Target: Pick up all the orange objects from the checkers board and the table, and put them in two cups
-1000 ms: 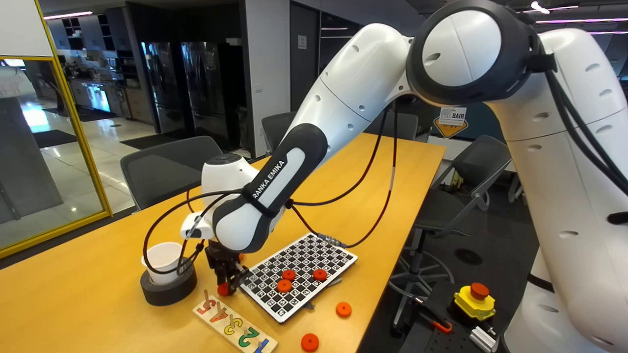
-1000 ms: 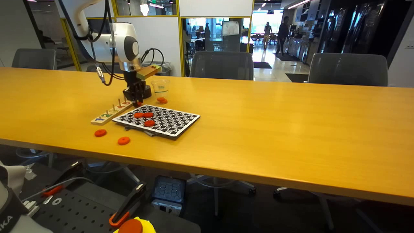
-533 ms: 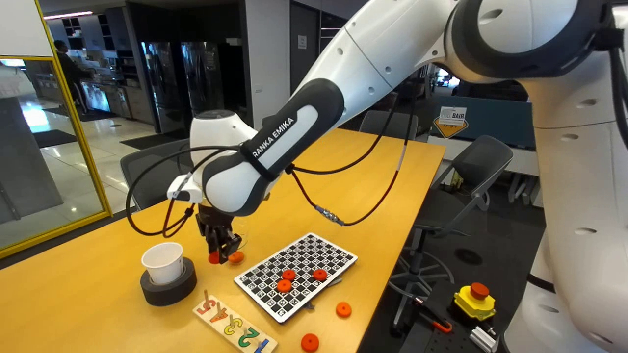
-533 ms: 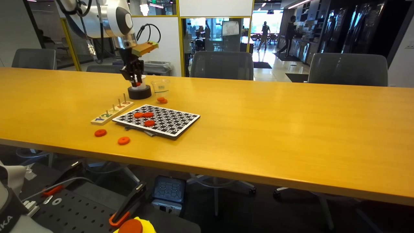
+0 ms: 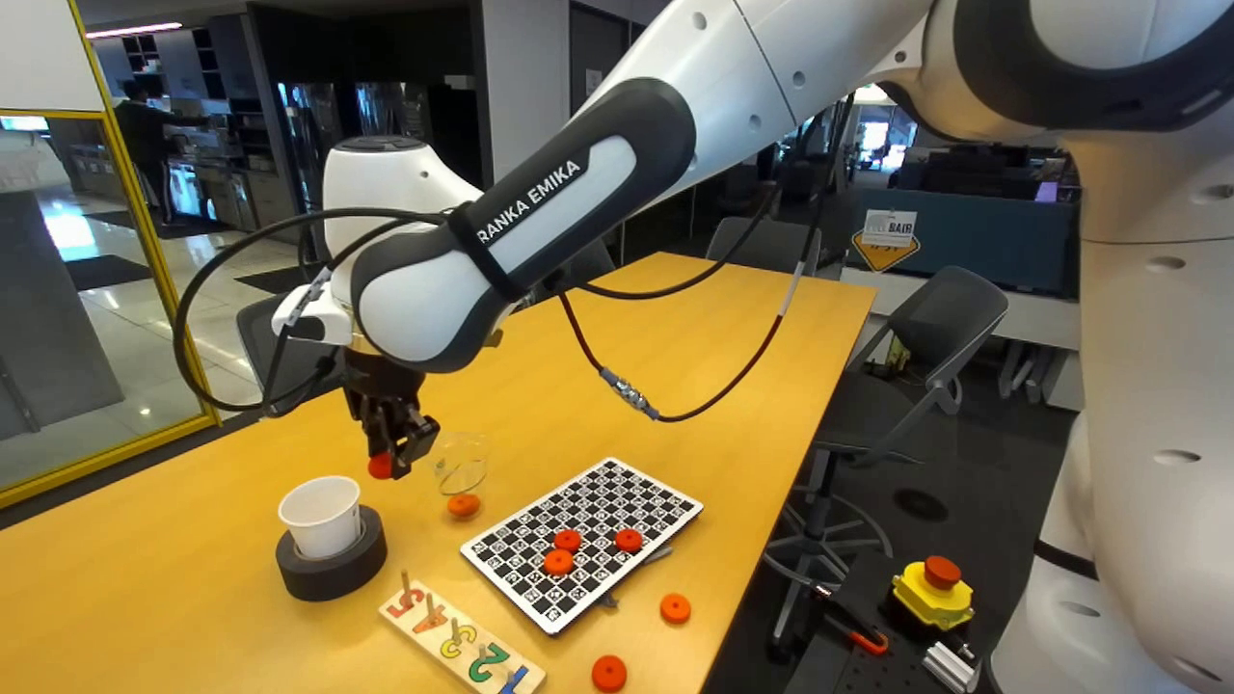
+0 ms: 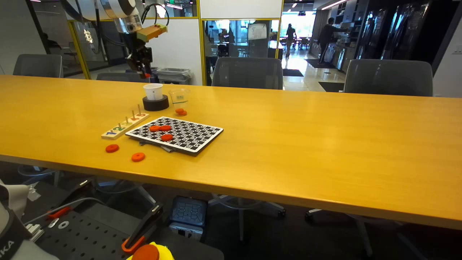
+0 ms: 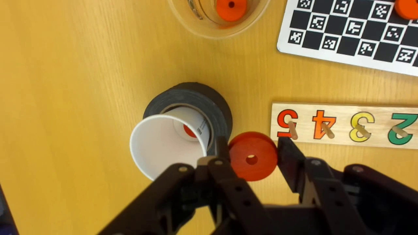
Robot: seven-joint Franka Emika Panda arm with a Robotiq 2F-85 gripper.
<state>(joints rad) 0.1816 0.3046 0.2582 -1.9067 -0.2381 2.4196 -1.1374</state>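
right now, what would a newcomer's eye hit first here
The white Franka arm, reaching over the tan wooden table, probably draws the eye first. Then comes its gripper, shut on a round orange-red game piece in the air near the white cup. Beside the numbered peg strip, the checkered board carries three more orange pieces.

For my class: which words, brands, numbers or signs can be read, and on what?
"RANKA EMIKA": robot arm
"KA", cut off: corner casing
"BAIR": white sign
"5 4 3 2 1": pegged wooden strip
Too blurred or small: print on white cup, clear tumbler, orange sign.
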